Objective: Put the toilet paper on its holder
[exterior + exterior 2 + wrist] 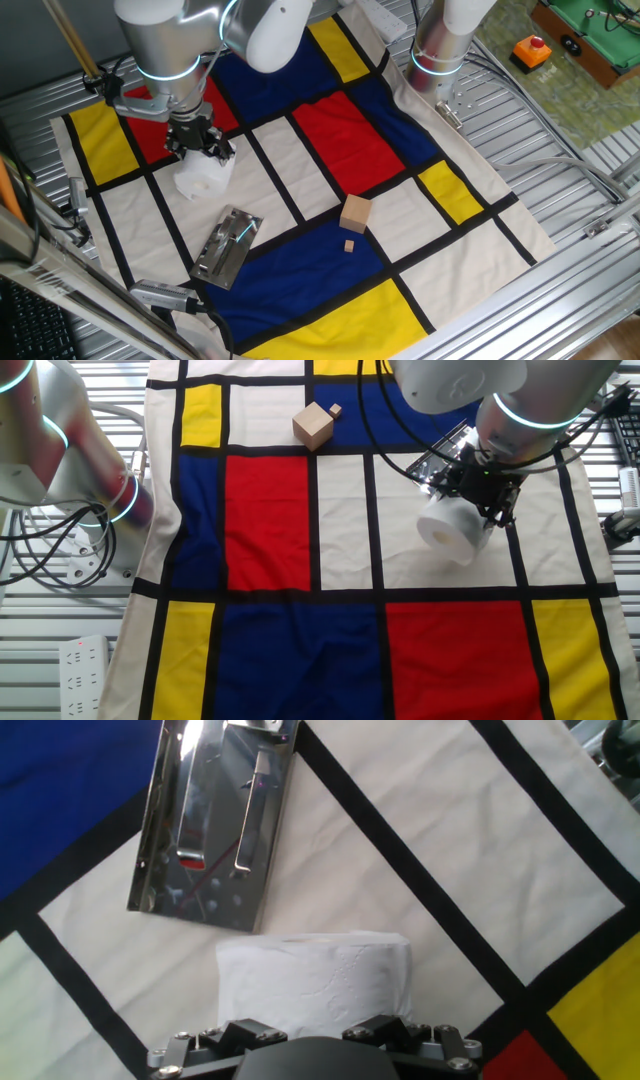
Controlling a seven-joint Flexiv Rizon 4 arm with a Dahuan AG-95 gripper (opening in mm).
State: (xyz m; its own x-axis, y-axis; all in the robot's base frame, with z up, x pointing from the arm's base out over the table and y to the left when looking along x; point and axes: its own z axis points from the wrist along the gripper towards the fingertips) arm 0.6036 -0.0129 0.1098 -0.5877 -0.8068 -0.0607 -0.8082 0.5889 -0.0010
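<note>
- The toilet paper (pixel 203 180) is held above a white panel of the colour-block cloth (pixel 330 130) over the worktop
- The fingers (pixel 478 495) hold the roll
- The holder (pixel 215 815) lies flat just beside it
- A wooden cube (pixel 355 214) stands well apart

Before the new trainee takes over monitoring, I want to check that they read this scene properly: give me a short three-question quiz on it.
1. True or false: the soft white toilet paper roll is already on the shiny silver metal holder plate.
2. What does the holder lie on? A) the checked cloth B) the bare metal slats C) the tan wooden cube
3. Fill in: the end effector is directly above the ____.

Key: 1 false; 2 A; 3 roll.
</note>
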